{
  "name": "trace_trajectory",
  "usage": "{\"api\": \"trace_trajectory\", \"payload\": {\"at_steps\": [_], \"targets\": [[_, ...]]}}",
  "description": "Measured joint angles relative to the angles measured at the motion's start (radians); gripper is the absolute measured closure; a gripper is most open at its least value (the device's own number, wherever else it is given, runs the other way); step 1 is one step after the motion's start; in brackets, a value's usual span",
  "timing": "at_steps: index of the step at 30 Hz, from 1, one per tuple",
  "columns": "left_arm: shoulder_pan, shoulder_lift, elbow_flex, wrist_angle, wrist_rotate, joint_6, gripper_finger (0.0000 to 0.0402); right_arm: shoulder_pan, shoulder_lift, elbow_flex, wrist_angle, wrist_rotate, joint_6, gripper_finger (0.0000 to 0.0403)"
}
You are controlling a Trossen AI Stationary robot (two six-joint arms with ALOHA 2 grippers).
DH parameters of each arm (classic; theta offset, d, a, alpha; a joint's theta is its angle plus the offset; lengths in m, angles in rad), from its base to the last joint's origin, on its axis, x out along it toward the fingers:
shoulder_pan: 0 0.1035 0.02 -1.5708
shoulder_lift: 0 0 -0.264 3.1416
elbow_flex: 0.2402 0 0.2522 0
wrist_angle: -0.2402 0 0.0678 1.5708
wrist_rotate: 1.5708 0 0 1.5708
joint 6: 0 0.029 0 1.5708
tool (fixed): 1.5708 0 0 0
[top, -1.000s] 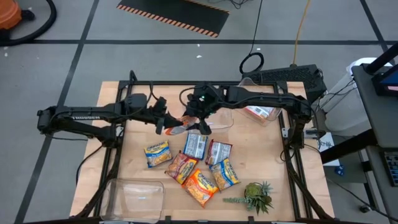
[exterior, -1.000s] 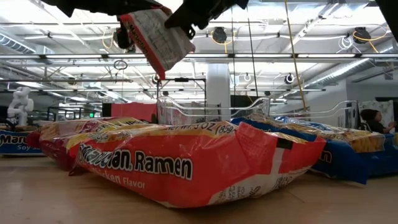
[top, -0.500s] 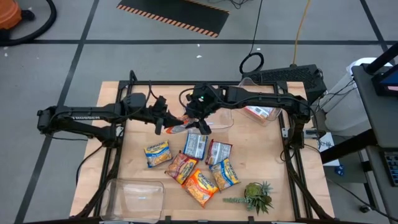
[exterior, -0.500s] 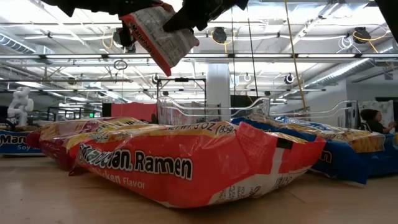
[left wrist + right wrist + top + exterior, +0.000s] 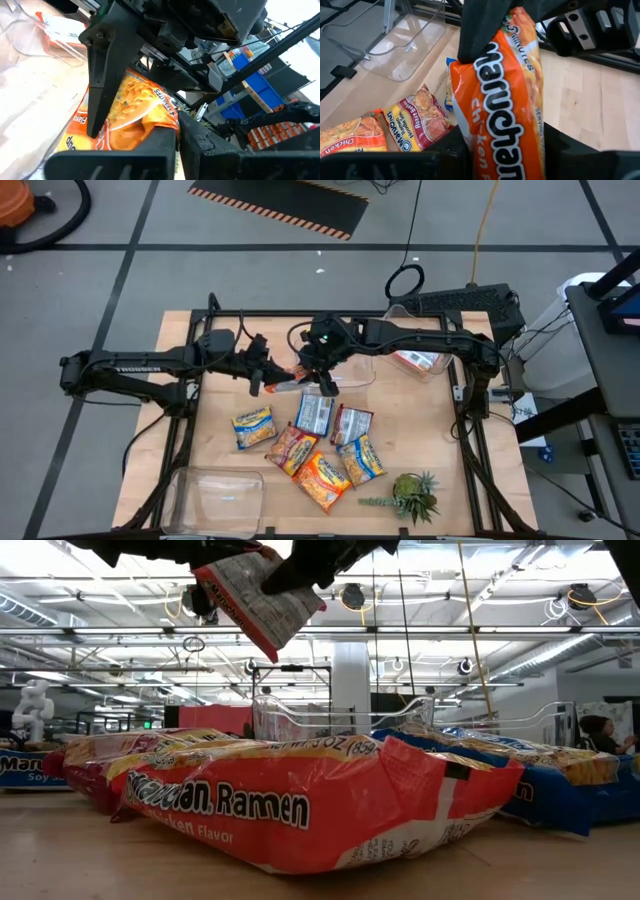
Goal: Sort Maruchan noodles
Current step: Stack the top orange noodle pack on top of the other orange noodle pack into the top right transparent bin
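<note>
Overhead, left gripper [image 5: 268,380] and right gripper [image 5: 322,376] meet mid-frame, hiding most of the orange packet [image 5: 290,384]. Low down, it hangs top-center, both claws pinching it, arms cropped. Wrist views show fingers clamping its wrapper.

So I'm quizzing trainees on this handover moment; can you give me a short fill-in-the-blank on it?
1. Both pincers hold one ____ chicken packet above the table.
2. The left pincer is ____ on it.
3. The spiky plant stands at the table's near-____ corner.
4. ____ packets lie on the table below.

Missing words: orange; shut; right; Six
</note>
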Motion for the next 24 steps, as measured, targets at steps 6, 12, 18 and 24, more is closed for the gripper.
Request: {"api": "trace_trajectory", "payload": {"at_steps": [6,12,18,24], "targets": [[-0.001,-0.001,0.0,0.005,-0.038,-0.012,0.0288,-0.001,0.0,0.0,-0.008,0.032,0.025,0.0279],[-0.001,-0.01,0.0,0.027,-0.09,0.038,0.02,-0.002,-0.009,-0.001,-0.027,0.086,0.083,0.0282],[0.027,-0.056,0.0,0.029,-0.187,0.081,0.0186,-0.005,-0.048,-0.001,-0.084,0.105,0.118,0.0282],[0.094,-0.088,0.0,0.03,-0.191,0.099,0.0186,-0.013,-0.079,-0.001,-0.159,0.154,0.128,0.0282]]}}
